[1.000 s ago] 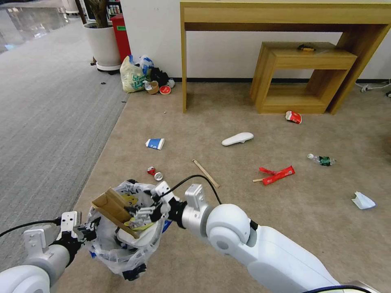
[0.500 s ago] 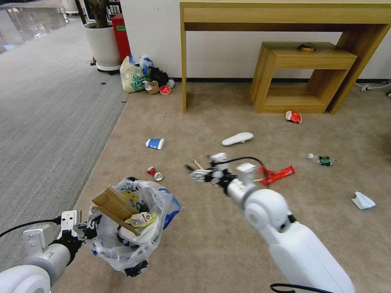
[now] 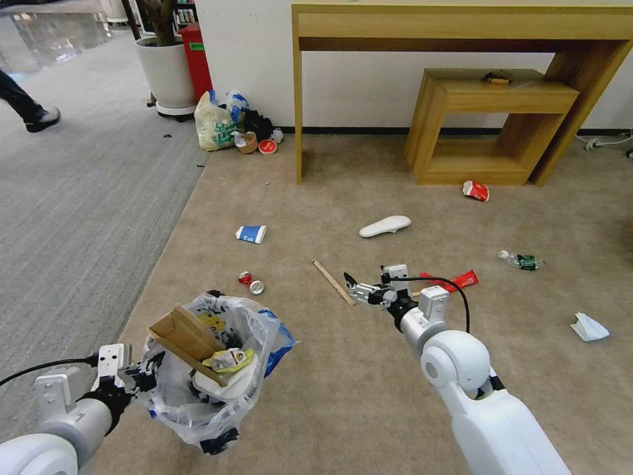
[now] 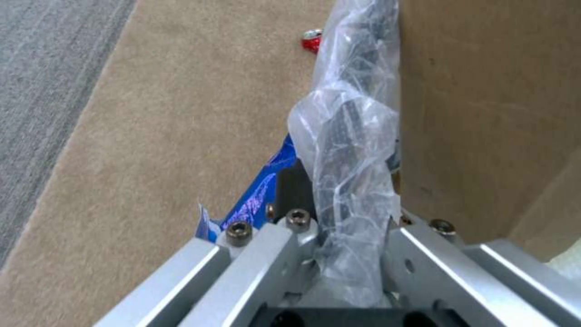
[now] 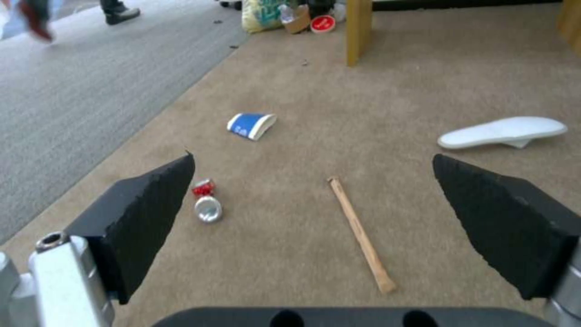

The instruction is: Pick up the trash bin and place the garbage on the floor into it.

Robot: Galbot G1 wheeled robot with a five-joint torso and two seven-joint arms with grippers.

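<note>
Low on the left, the left gripper (image 3: 142, 377) clamps the trash bin (image 3: 204, 369) rim; cardboard (image 3: 184, 340) and wrappers fill it. Right gripper (image 3: 353, 288), jaws wide, hangs over the floor (image 3: 330, 369) near the wooden stick (image 5: 361, 234), lying lengthwise away from the robot.

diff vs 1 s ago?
Right gripper has left the trash bin, swung out over the floor and now hovers open above the wooden stick. Left gripper still clamps the bin's rim. Litter on the floor unmoved.
</note>
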